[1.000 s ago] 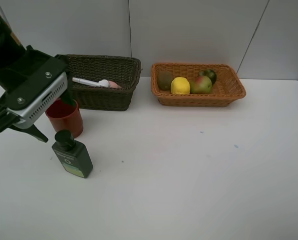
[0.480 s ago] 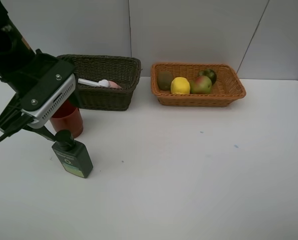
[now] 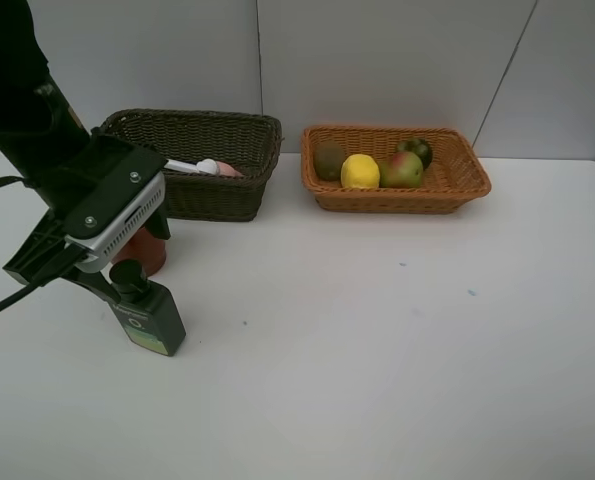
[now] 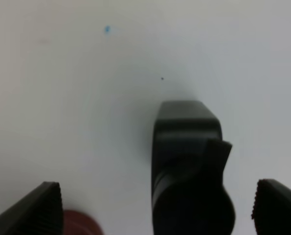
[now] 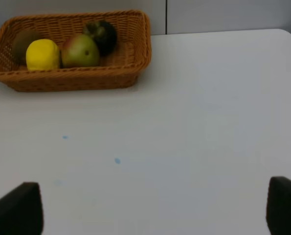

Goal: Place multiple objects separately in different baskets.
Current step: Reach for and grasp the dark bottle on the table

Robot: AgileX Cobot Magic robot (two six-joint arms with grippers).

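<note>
The left hand (image 4: 155,208) hangs with its jaws spread wide on either side of the dark green bottle (image 3: 149,317), which stands on the white table (image 3: 377,350) just in front of the red cup (image 3: 143,250). The right hand (image 5: 155,208) is wide too, holding nothing. The dark olive basket (image 3: 212,160) holds a white marker (image 3: 180,166) and a pink bottle (image 3: 217,169). The orange-tan basket (image 3: 457,180) holds a kiwi (image 3: 328,160), lemon (image 3: 360,171), pear (image 3: 402,170) and dark green fruit (image 3: 415,150).

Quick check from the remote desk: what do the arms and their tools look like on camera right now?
The left arm is black, with a silver-grey vented plate and screws on its wrist and a thin black cable below. The left tool has dark fingers with ridged inner faces. The right tool shows only blurred black fingertips.
</note>
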